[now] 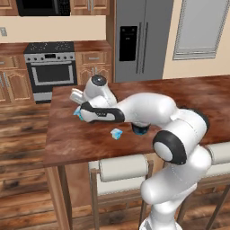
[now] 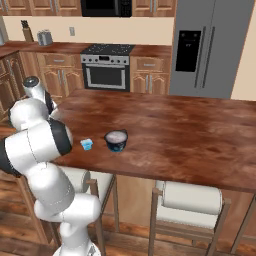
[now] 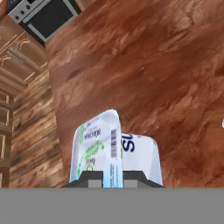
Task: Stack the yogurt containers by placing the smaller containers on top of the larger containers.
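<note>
My gripper (image 3: 113, 178) is shut on one of the smaller containers (image 3: 114, 146), a light-blue translucent cup with a printed label, which stands close before the hand camera over the wooden counter. From the left base view, the gripper (image 1: 81, 112) and that cup (image 1: 77, 112) are over the counter's left part. A second small light-blue cup (image 1: 117, 133) (image 2: 87, 144) sits near the counter's front edge. Just to its right stands the larger container (image 2: 116, 140), a round dark navy tub with a whitish top; in the left base view the tub (image 1: 140, 130) is half hidden by my arm.
The brown wooden counter (image 2: 190, 130) stretches far to the right. Two padded stools (image 2: 192, 197) stand under its front edge. A stove (image 1: 50, 67) and wooden cabinets line the back wall, with a grey fridge (image 1: 141, 36) beside them.
</note>
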Robot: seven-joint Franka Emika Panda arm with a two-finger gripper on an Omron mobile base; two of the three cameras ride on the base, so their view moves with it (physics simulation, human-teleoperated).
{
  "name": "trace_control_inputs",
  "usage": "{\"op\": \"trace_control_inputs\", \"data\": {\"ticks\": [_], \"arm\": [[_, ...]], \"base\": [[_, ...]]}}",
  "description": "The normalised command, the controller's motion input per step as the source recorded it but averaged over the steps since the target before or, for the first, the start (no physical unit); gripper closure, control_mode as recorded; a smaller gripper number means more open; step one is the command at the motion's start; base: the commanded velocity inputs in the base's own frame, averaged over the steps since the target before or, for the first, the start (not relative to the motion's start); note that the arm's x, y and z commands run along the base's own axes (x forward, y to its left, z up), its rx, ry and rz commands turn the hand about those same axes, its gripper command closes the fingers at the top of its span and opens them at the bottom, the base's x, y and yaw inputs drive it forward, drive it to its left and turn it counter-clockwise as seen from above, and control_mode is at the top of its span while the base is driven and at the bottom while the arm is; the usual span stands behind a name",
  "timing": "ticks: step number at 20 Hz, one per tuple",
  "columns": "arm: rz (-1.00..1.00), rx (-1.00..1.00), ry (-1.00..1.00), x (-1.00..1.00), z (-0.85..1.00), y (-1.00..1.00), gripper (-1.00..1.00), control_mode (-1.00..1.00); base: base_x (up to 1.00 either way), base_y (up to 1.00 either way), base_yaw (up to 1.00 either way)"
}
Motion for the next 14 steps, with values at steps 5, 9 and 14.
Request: {"op": "trace_control_inputs", "data": {"ticks": [5,9,14], "arm": [[-0.06,0.1,-0.1,-0.31,0.53,-0.65,1.0,-1.0],[-0.03,0.09,-0.11,-0.31,0.4,-0.68,1.0,-1.0],[-0.02,0.09,-0.09,-0.32,0.28,-0.73,1.0,-1.0]], "base": [[0.0,0.0,0.0],[0.0,0.0,0.0],[0.0,0.0,0.0]]}}
